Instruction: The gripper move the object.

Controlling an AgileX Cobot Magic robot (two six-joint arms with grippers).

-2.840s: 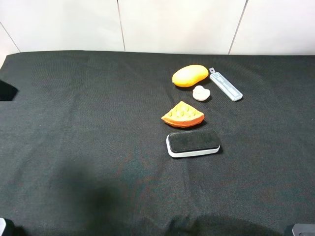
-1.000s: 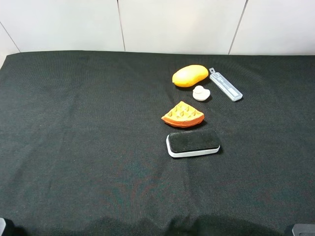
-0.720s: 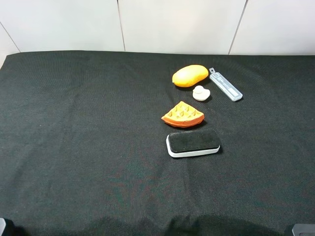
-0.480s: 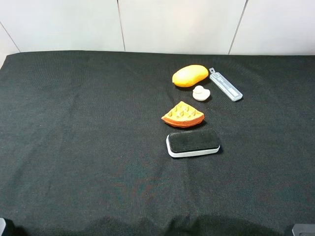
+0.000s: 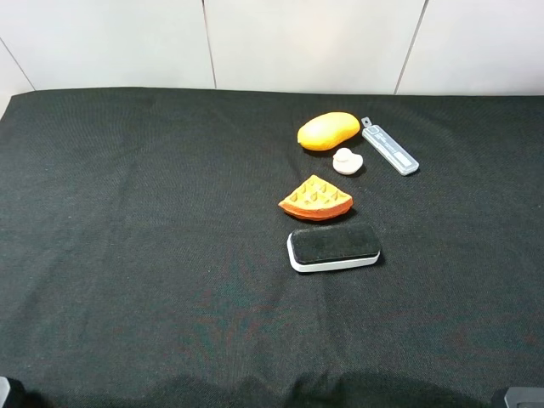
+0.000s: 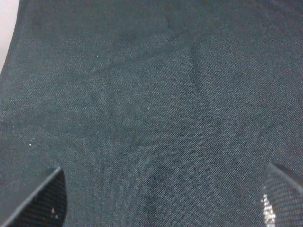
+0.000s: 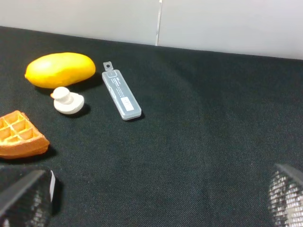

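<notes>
On black cloth (image 5: 153,212), right of centre, eraser (image 5: 333,247) lying flat, felt up, untouched, just in front of waffle wedge (image 5: 315,199). Mango (image 5: 328,130), small white piece (image 5: 347,161), utility knife (image 5: 389,146) sitting further back. Left gripper (image 6: 156,198) hanging over bare cloth, fingers spread wide, holding nothing. Right gripper (image 7: 156,198) also spread, empty, looking toward items; likely staging for approach. Only eraser's front long side clear, but likely easiest to pinch across width.

Both pincer (image 7: 151,208) fingertips edge-cropped.
</notes>
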